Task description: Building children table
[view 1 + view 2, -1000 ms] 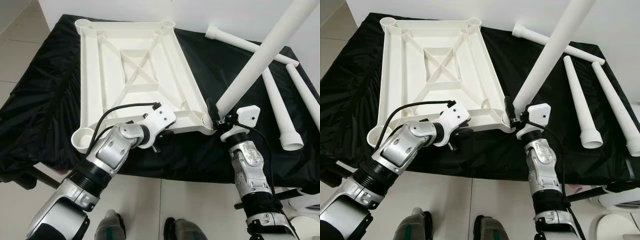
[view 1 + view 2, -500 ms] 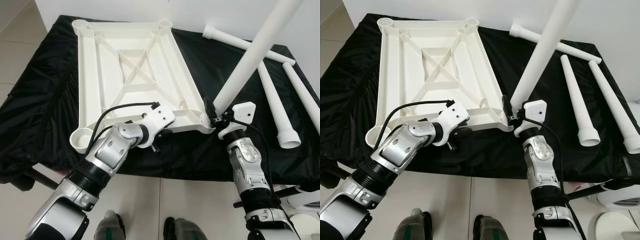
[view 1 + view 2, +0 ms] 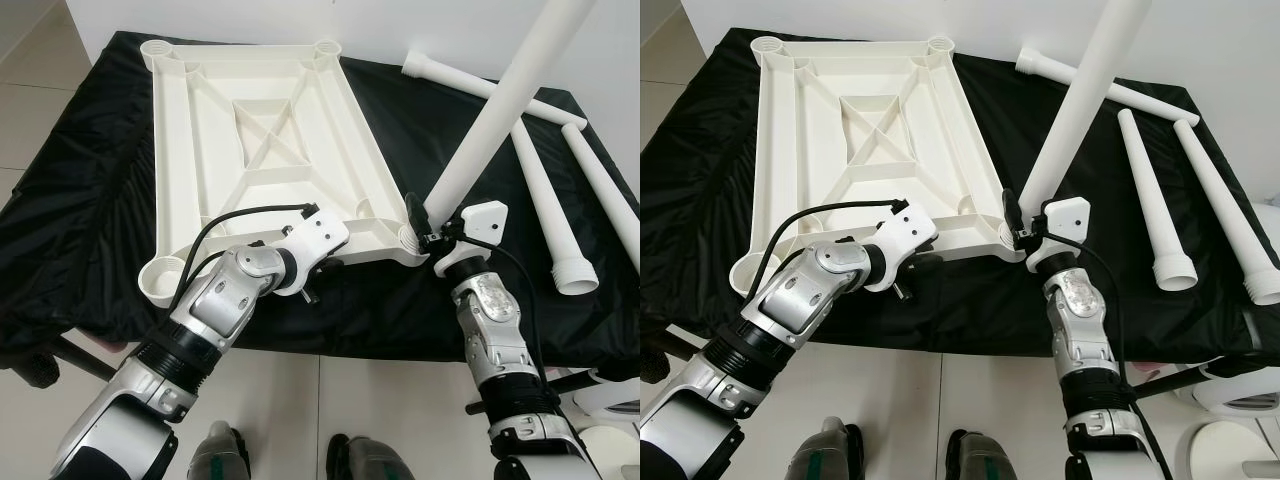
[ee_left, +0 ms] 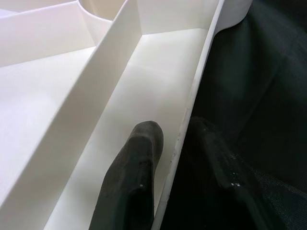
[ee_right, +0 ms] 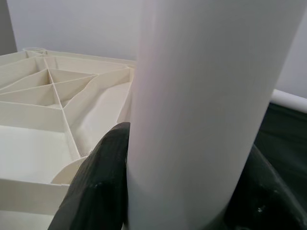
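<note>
A white plastic tabletop (image 3: 260, 140) lies upside down on a black cloth, ribs up, with a round socket at each corner. My left gripper (image 4: 175, 139) is shut on its near rim, one finger (image 4: 139, 158) inside the frame and the other outside against the cloth. My right gripper (image 3: 425, 232) is shut on a long white table leg (image 3: 500, 110) near its lower end. The leg stands tilted in the near-right corner socket (image 3: 410, 240) and leans away to the right. In the right wrist view the leg (image 5: 201, 96) is between both black fingers.
Three more white legs (image 3: 545, 200) lie loose on the black cloth (image 3: 80, 200) to the right of the tabletop, one (image 3: 480, 85) across the far side. The cloth's front edge drops to a tiled floor (image 3: 320, 400). A white wall stands behind.
The held leg stands slightly more upright in the corner socket than a second ago. The camera has shifted a little. The left gripper keeps its hold on the rim.
</note>
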`<state>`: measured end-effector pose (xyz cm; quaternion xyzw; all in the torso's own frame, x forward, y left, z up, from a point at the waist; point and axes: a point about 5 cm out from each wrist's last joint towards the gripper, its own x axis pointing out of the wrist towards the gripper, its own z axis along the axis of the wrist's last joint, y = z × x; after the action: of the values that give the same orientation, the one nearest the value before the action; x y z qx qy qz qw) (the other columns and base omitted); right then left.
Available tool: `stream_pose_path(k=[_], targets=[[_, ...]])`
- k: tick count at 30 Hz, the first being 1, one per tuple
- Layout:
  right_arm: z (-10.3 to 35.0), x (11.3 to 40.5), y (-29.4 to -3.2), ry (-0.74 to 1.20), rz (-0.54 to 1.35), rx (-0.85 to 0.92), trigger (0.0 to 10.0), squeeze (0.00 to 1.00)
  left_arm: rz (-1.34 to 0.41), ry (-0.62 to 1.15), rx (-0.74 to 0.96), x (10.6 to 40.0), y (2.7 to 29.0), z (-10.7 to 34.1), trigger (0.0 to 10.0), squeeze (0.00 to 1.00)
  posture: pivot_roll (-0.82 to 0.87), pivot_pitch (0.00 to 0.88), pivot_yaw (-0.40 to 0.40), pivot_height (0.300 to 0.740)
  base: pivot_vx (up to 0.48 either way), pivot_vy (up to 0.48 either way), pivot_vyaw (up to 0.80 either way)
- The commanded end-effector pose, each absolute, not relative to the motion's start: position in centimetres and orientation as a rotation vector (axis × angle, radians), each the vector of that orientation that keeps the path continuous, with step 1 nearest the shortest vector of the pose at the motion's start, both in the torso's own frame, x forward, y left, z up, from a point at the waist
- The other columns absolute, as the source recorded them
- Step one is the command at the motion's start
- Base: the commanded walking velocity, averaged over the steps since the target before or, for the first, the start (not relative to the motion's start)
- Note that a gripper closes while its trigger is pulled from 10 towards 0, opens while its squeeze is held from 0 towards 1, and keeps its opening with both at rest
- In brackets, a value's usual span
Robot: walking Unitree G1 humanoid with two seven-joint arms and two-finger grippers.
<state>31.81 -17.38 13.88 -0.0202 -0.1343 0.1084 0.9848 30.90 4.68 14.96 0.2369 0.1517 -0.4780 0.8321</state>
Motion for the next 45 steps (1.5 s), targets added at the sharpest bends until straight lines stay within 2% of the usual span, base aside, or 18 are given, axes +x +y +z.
stream_pose_path(k=[1,23,35,45], targets=[[8.9,30.6,-19.5,-0.017,0.077,-0.031,10.0,0.00,-1.024,0.297,0.527,30.8,4.8,15.7,10.0,0.00,0.02,0.125,-0.045,0.740,0.000,0.000,0.00],[10.1,30.1,-17.6,-0.100,-0.194,-0.037,10.0,0.00,-1.029,0.295,0.529,30.7,4.7,15.6,10.0,0.00,0.02,0.114,-0.049,0.740,0.000,0.000,0.00],[11.5,30.5,-17.0,-0.126,-0.413,0.001,10.0,0.00,-1.030,0.295,0.526,30.7,4.7,15.7,10.0,0.00,0.03,0.118,-0.048,0.740,0.000,0.000,0.00],[12.0,30.7,-16.3,-0.136,-0.421,-0.021,10.0,0.00,-1.026,0.294,0.524,30.7,4.6,15.7,10.0,0.00,0.03,0.122,-0.050,0.740,0.000,0.000,0.00]])
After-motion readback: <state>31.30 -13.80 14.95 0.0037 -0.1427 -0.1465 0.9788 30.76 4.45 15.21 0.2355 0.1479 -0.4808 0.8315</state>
